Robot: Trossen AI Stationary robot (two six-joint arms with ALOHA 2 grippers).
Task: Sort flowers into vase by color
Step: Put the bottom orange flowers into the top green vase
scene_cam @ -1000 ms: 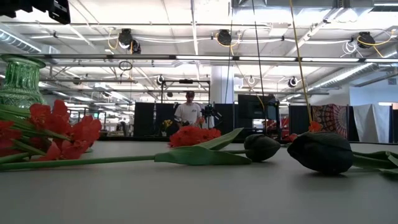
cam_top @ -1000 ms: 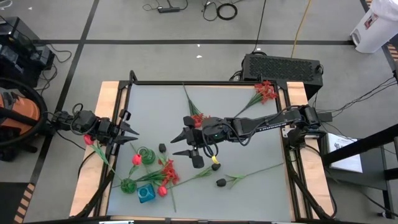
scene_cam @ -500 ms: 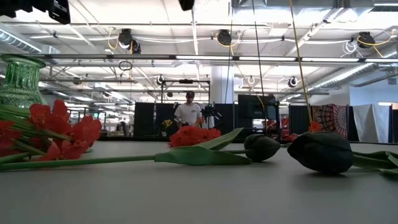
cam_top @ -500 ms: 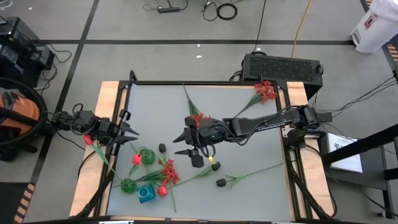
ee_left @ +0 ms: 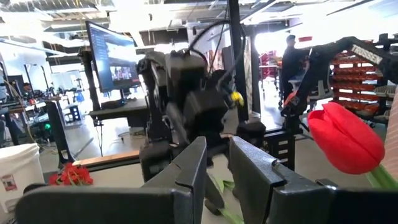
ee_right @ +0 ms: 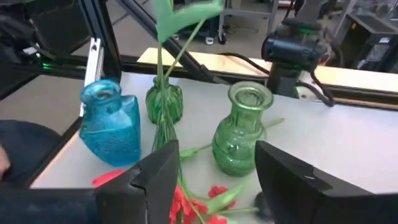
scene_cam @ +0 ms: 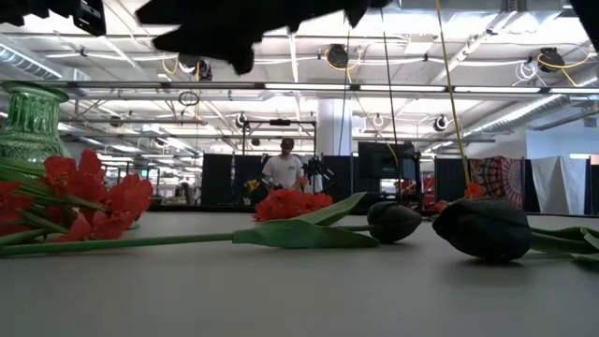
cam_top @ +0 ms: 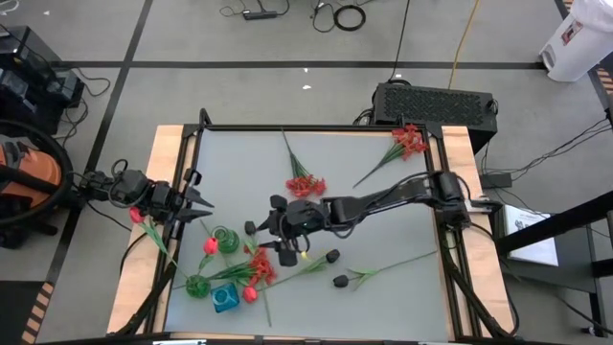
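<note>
Flowers lie scattered on the grey table [cam_top: 383, 206]: frilly red clusters [cam_top: 259, 265] beside the vases, one red bloom [cam_top: 305, 184] mid-table, another [cam_top: 410, 141] at the far right, and black buds [cam_top: 332, 256] [scene_cam: 487, 229]. My right gripper [cam_top: 271, 230] [ee_right: 217, 180] hangs open above the red clusters [ee_right: 186, 205], pointing at the vases. A thin leafy stem [ee_right: 161, 112] rises by one of its fingers. My left gripper [cam_top: 203, 211] [ee_left: 217, 168] waits at the left edge, with a narrow gap holding nothing. A red tulip [ee_left: 345, 140] is beside it.
Three vases stand at the near left: a larger green one [ee_right: 242, 130], a small green one [ee_right: 165, 102] and a blue one [ee_right: 112, 127]. Red tulip buds [cam_top: 210, 245] [cam_top: 250, 293] lie among them. A long-stemmed flower [cam_top: 383, 266] lies near right. A person stands far behind the table.
My right gripper has come down and moved toward the table's left and near side, over the red clusters by the vases, staying open. In the low view it now enters from the top. The flowers and vases have not moved.
</note>
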